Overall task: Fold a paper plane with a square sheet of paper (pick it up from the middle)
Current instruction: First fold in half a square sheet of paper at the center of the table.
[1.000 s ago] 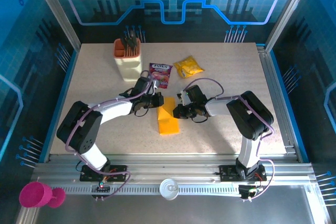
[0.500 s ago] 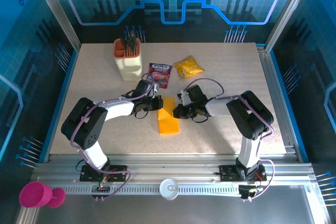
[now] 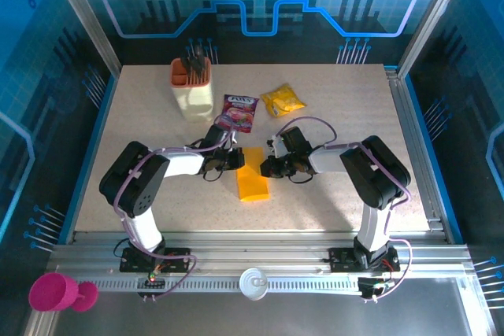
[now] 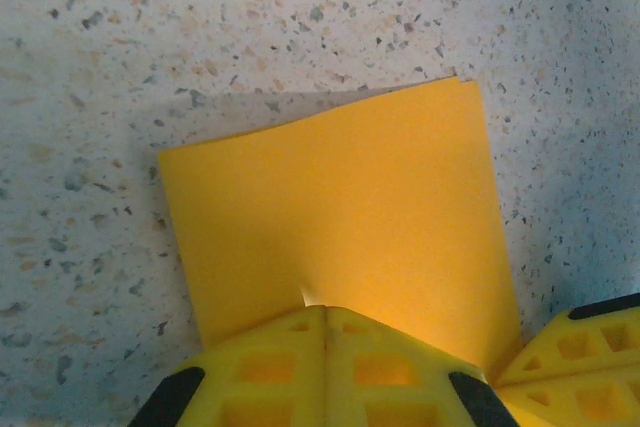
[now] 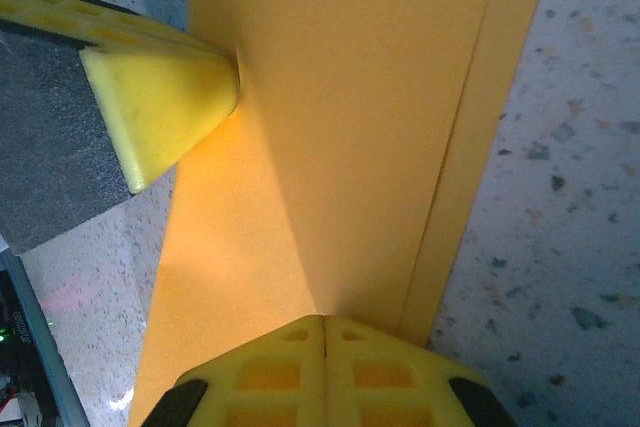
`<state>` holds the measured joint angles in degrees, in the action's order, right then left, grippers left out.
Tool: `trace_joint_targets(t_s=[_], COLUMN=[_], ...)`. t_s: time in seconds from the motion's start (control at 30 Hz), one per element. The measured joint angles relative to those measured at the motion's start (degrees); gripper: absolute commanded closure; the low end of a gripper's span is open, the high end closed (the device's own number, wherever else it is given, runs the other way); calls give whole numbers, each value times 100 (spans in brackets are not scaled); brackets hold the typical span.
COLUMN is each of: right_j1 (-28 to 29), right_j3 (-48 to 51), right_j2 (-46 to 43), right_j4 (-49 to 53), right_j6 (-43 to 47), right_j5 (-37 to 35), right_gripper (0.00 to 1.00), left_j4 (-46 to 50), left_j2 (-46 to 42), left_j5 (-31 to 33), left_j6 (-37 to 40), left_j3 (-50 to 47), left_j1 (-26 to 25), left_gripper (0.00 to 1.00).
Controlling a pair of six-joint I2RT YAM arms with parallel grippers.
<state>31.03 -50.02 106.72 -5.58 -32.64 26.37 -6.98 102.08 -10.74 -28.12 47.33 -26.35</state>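
The square sheet of paper point(image 3: 253, 184) is orange-yellow and folded narrower, lying mid-table with its far end raised between both grippers. My left gripper point(image 3: 239, 160) is shut, its tips meeting on the paper's left edge, where a small wrinkle shows at the tip point(image 4: 325, 309). My right gripper point(image 3: 266, 168) is shut on the opposite edge point(image 5: 325, 319). A soft ridge in the paper point(image 5: 340, 147) runs from its tip to the left gripper's fingers point(image 5: 165, 112). In the left wrist view the paper point(image 4: 340, 217) lies over the speckled table, with the right gripper's fingers point(image 4: 580, 347) at lower right.
A beige holder point(image 3: 191, 92) with an orange top stands at the back left. A purple printed packet point(image 3: 240, 112) and a crinkled yellow snack packet point(image 3: 283, 101) lie just behind the grippers. A pink cup point(image 3: 53, 293) sits off the table, near left.
My left arm has swung its elbow right and its gripper has come down to the paper. The right arm and the paper have hardly moved.
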Motion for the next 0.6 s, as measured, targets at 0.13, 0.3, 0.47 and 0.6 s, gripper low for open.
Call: trace_joint_targets(t_s=[0.13, 0.3, 0.47, 0.6], right_j1=[-79, -20, 372, 732], right_j3=[-28, -162, -391, -496], right_j2=[-101, -275, -413, -428], right_j4=[264, 745, 914, 898], right_j6=[39, 79, 74, 26], right_j5=[-85, -304, -382, -387], right_gripper=[100, 100, 100, 100], left_j4=[-114, -138, -164, -219], left_j2=[26, 33, 50, 72], left_j5=[-55, -70, -72, -92], left_j6=[0, 2, 2, 2], left_j3=[-26, -26, -26, -26], left_j1=[0, 0, 0, 0], left_gripper=[100, 100, 100, 100])
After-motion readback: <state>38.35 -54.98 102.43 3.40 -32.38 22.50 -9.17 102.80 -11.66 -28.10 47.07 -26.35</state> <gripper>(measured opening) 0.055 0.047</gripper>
